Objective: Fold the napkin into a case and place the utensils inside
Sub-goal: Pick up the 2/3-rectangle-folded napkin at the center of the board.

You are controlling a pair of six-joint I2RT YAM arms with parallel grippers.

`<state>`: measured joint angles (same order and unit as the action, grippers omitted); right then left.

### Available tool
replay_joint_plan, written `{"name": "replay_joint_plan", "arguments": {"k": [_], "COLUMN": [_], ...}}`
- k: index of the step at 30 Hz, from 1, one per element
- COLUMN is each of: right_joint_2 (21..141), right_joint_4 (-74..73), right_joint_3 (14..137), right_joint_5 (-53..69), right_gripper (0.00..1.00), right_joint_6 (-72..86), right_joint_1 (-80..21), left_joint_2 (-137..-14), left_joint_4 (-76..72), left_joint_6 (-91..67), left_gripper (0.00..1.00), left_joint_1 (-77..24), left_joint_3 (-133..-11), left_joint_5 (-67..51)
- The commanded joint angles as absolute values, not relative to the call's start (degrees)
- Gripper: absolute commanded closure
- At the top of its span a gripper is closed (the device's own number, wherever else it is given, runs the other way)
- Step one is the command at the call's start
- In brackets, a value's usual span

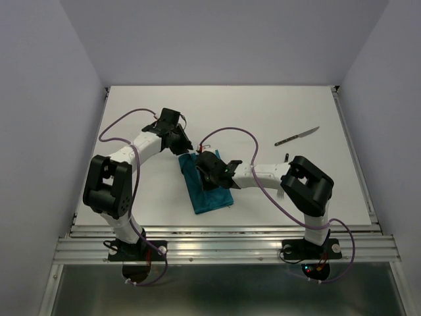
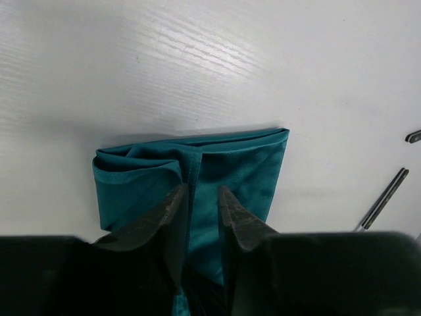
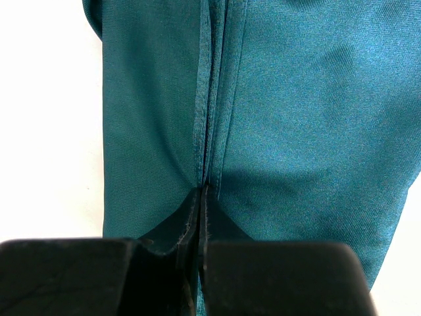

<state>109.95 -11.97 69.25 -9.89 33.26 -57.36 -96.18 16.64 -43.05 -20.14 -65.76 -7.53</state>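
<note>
– Napkin (image 1: 212, 196) first: where do you have it?
– I see it mid-table, folded into a long teal strip that runs from near to far, with its far end tilted a little left. Both arms reach in over it.
– Left claw?
– My left claw (image 2: 202, 189) is at the far end of the strip. Its fingers stand partly spread, one on each side of a seam in the cloth. I cannot tell whether the tips touch the cloth.
– And the right one?
– My right claw (image 3: 201, 191) is over the middle of the strip, fingers pressed together, tips down on the line where the folded hems meet. I cannot tell whether any cloth is caught between them.
– Cutlery?
– I have the knife (image 1: 297, 136) on the white table (image 1: 263, 105), far and to the right, well apart from the cloth. The fork (image 1: 281, 195) lies right of the napkin, mostly hidden under my right arm; only its tines and handle tip show.
</note>
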Motion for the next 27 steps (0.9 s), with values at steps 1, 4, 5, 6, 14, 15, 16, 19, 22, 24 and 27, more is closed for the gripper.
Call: {"name": "replay_joint_plan", "arguments": {"k": [1, 4, 5, 6, 14, 15, 16, 19, 22, 24, 27], "right_joint_2": [108.98, 108.90, 108.90, 108.90, 108.90, 108.98, 108.98, 108.98, 109.16, 109.16, 109.25], "right_joint_4": [-12.66, -12.66, -12.66, -12.57, -12.48, -12.48, -12.48, -12.39, -12.48, -12.48, -12.48], "right_joint_3": [67.85, 67.85, 67.85, 67.85, 67.94, 68.03, 68.03, 68.20, 68.29, 68.29, 68.29], "right_joint_5": [-9.49, -9.49, -9.49, -9.58, -9.40, -9.40, -9.40, -9.32, -9.23, -9.14, -9.14], "right_gripper": [0.99, 0.99, 0.99, 0.99, 0.99, 0.99, 0.99, 0.99, 0.99, 0.99, 0.99], "right_joint_6": [33.58, 33.58, 33.57, 33.57, 33.31, 33.31, 33.22, 33.31, 33.31, 33.22, 33.22], "right_joint_1": [-57.83, -57.83, -57.83, -57.83, -57.83, -57.83, -57.83, -57.83, -57.83, -57.83, -57.83], "left_joint_2": [-91.85, -90.62, -90.44, -90.00, -90.26, -90.96, -91.40, -92.72, -93.07, -93.43, -94.13], "left_joint_4": [18.54, 20.65, 21.26, 21.88, 21.80, 21.80, 21.80, 21.36, 20.22, 19.43, 18.81], "left_joint_6": [-40.61, -39.47, -39.38, -39.20, -39.20, -39.20, -39.20, -39.20, -38.94, -38.58, -38.41], "left_gripper": [0.80, 1.00, 1.00, 1.00, 1.00, 1.00, 1.00, 1.00, 1.00, 1.00, 1.00], "left_joint_1": [-19.78, -19.69, -19.51, -19.34, -17.49, -17.49, -17.49, -17.49, -17.58, -17.75, -18.10], "left_joint_3": [-67.33, -66.71, -66.27, -65.83, -61.44, -61.26, -61.09, -60.29, -59.59, -59.59, -59.68], "left_joint_5": [-5.19, 0.07, 2.52, 4.55, 8.53, 8.53, 8.53, 8.18, 6.86, 5.20, 2.91]}}
